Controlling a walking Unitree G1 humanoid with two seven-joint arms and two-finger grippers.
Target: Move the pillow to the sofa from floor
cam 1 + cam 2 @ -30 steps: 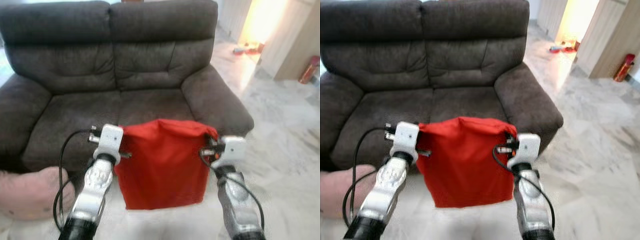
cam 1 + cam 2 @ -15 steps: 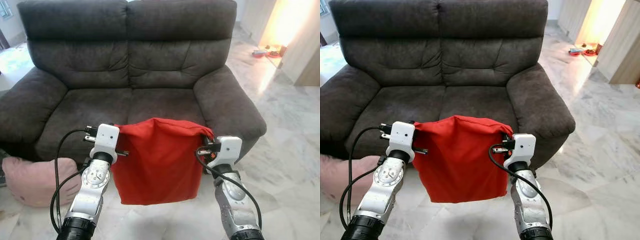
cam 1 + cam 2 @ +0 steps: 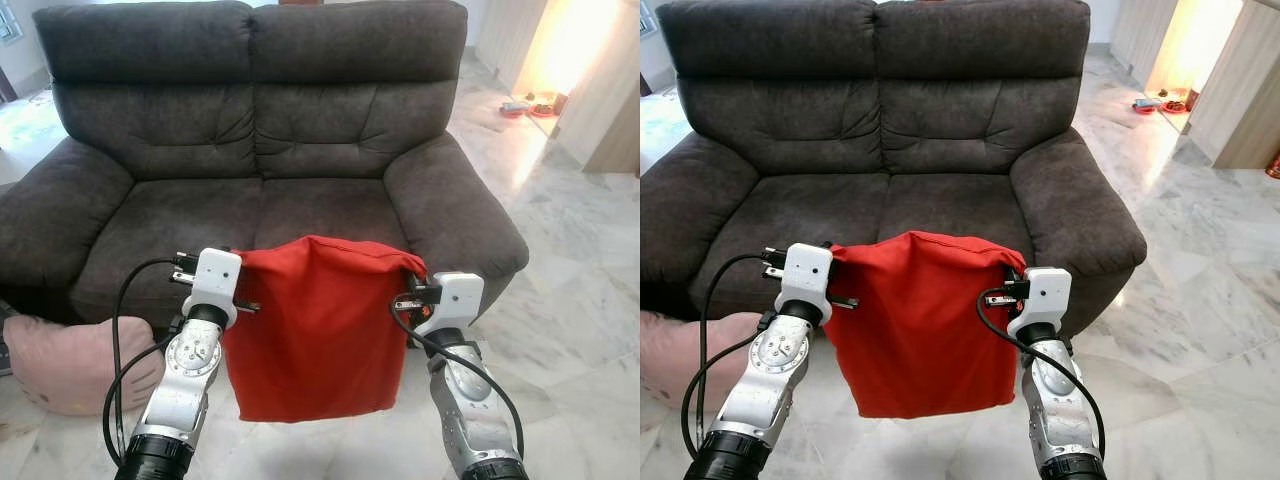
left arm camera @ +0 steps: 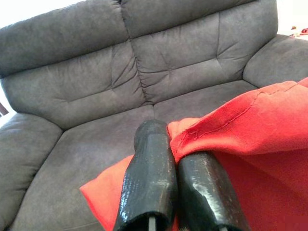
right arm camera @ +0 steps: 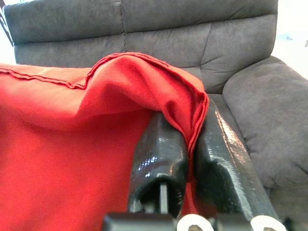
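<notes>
A red pillow (image 3: 318, 335) hangs in the air between my two arms, just in front of the dark grey two-seat sofa (image 3: 260, 205). My left gripper (image 4: 173, 144) is shut on the pillow's upper left corner, with red cloth pinched between the black fingers (image 4: 149, 173). The right gripper (image 5: 190, 122) is shut on the upper right corner, the hem draped over its fingers (image 5: 161, 149). The pillow's top edge is level with the front of the seat cushions, and its lower edge hangs above the marble floor (image 3: 580, 330).
A pink pillow (image 3: 70, 360) lies on the floor at the sofa's left front corner. The sofa's armrests (image 3: 455, 205) stand on both sides of the seat. Open marble floor stretches to the right toward a bright doorway (image 3: 545, 50) and a wooden panel (image 3: 610, 110).
The whole view has swung a little and sharpened as my body moved. Both grippers have kept their hold on the red pillow, which hangs as before.
</notes>
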